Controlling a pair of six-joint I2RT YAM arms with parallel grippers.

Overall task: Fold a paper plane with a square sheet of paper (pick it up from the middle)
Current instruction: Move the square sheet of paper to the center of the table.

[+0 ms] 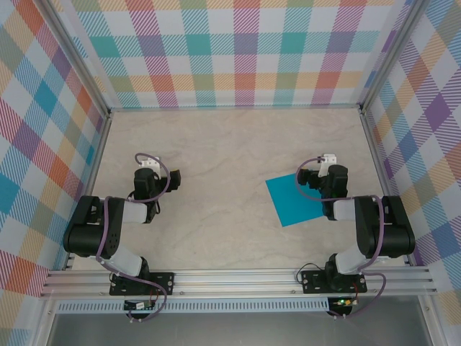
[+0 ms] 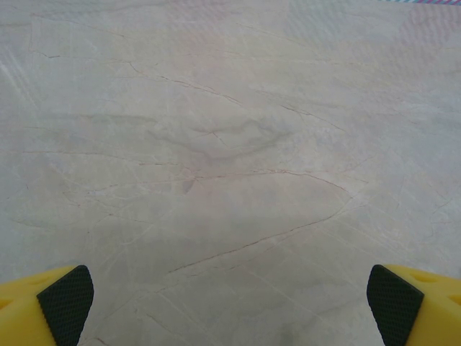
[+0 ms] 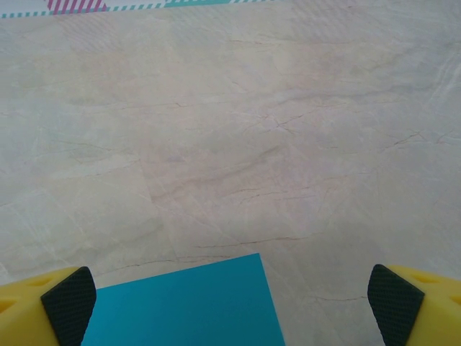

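The square sheet of paper (image 1: 294, 201) is flat, teal-blue and uncreased, lying on the marble table right of centre; the right arm covers its right part. In the right wrist view its far corner (image 3: 189, 306) lies low between the fingers. My right gripper (image 1: 308, 178) hovers over the sheet's far edge, open, with yellow fingers and black pads (image 3: 68, 303) wide apart and nothing between them. My left gripper (image 1: 173, 179) stands open over bare table at the left, its pads (image 2: 66, 303) spread wide, far from the paper.
The marble-patterned table (image 1: 216, 151) is walled by checked panels (image 1: 230, 50) at the back and both sides. An aluminium rail (image 1: 238, 281) carrying the arm bases runs along the near edge.
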